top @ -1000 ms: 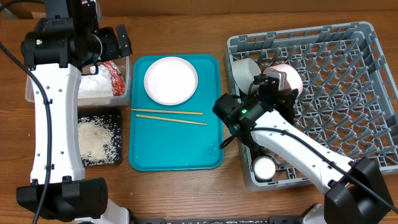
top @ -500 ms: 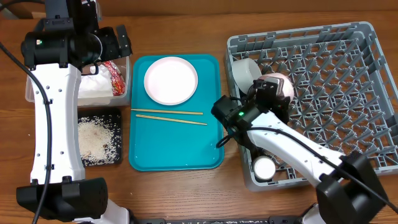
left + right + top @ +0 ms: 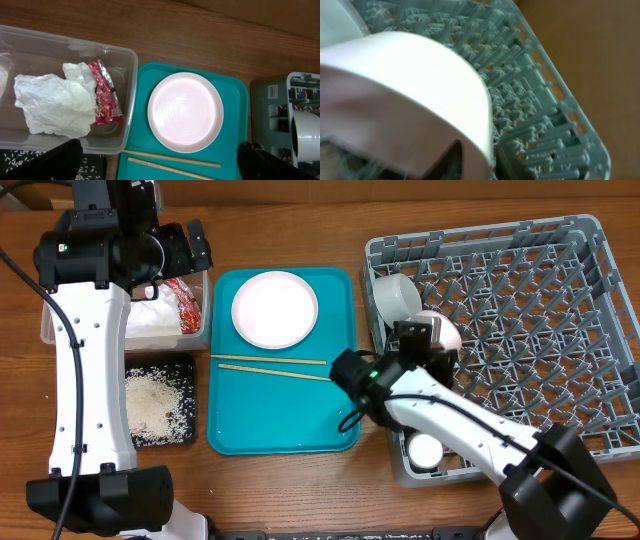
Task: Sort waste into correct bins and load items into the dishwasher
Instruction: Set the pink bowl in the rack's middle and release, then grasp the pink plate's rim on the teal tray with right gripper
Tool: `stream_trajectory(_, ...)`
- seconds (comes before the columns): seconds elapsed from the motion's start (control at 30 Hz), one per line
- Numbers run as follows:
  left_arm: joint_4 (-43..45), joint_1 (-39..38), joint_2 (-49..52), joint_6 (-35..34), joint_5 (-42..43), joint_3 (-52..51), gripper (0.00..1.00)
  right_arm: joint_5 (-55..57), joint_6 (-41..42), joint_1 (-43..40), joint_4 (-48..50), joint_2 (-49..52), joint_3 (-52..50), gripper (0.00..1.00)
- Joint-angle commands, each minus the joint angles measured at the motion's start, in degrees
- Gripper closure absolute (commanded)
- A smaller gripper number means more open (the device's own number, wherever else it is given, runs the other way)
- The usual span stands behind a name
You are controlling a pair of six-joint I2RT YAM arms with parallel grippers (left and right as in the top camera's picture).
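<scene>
White bowl sat in the opening right gripper, just inside the wall of the grey dish rack that faced the teal serving tray. In the right wrist view the bowl's pale rim filled most of the frame, with a dark fingertip beneath it and rack pegs beyond.

A second white bowl lay tilted just behind it, in the rack corner farther back along that same tray-side wall. A small white cup stood in the rack's near tray-side corner, partly under the right arm.

On the tray, the round plate occupied the far half. The chopsticks lay nearly side by side across the middle, their ends close to the right arm's bend.

Left of the tray, the clear tub held the crumpled napkin and the red wrapper. Nearer than the tub, the black tray held the rice.

From the near right of the worktop, the right arm ran across the rack's near corner to the tray's right edge. There it bent and doubled back into the rack.

Left of the tray, the left arm stretched over the black tray and the tub. The left gripper hung above the tub, fingers spread wide and holding nothing.
</scene>
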Motion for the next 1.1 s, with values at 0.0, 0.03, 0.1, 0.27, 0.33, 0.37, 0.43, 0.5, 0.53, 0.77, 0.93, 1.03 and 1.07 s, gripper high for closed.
stream_trajectory(0.0,0.1,-0.2,-0.3,-0.5,0.5,0.4,0.00,-5.0,0.4,3.4,-0.3,0.1,1.0,0.65)
stream_trajectory(0.03,0.0,-0.2,-0.3,-0.5,0.5,0.4,0.00,-7.2,0.4,3.7,-0.6,0.0,1.9,0.62)
stream_trajectory(0.1,0.0,-0.2,-0.3,-0.5,0.5,0.4,0.00,-12.1,0.4,3.8,-1.2,0.0,4.2,0.57)
stream_trajectory(0.27,0.1,-0.2,-0.3,-0.5,0.5,0.4,0.00,-25.0,-6.2,3.0,-1.3,0.0,13.2,0.40)
stream_trajectory(0.33,0.0,-0.2,-0.3,-0.5,0.5,0.4,0.00,-29.4,-9.5,2.5,-0.7,0.0,17.8,0.38)
stream_trajectory(0.37,0.1,-0.2,-0.3,-0.5,0.5,0.4,0.00,-31.6,-11.5,2.0,-0.1,0.0,20.3,0.37)
stream_trajectory(0.43,0.1,-0.2,-0.3,-0.5,0.5,0.4,0.00,-35.3,-14.7,0.7,1.7,0.0,24.5,0.36)
stream_trajectory(0.5,0.0,-0.2,-0.3,-0.5,0.5,0.4,0.00,-39.4,-17.4,-0.7,4.3,0.0,27.1,0.36)
stream_trajectory(0.53,0.1,-0.2,-0.3,-0.5,0.5,0.4,0.00,-41.2,-18.4,-1.3,5.7,0.0,27.8,0.36)
stream_trajectory(0.77,0.0,-0.2,-0.3,-0.5,0.5,0.4,0.00,-52.9,-20.9,-6.1,24.7,2.3,27.1,0.42)
stream_trajectory(0.93,0.1,-0.2,-0.3,-0.5,0.5,0.4,0.00,-58.6,-16.6,-7.4,32.6,10.0,27.1,0.50)
stream_trajectory(1.03,0.1,-0.2,-0.3,-0.5,0.5,0.4,0.00,-61.3,-13.7,-7.4,35.8,14.8,27.1,0.57)
stream_trajectory(1.07,0.0,-0.2,-0.3,-0.5,0.5,0.4,0.00,-61.7,-12.7,-7.4,36.6,16.1,27.1,0.57)
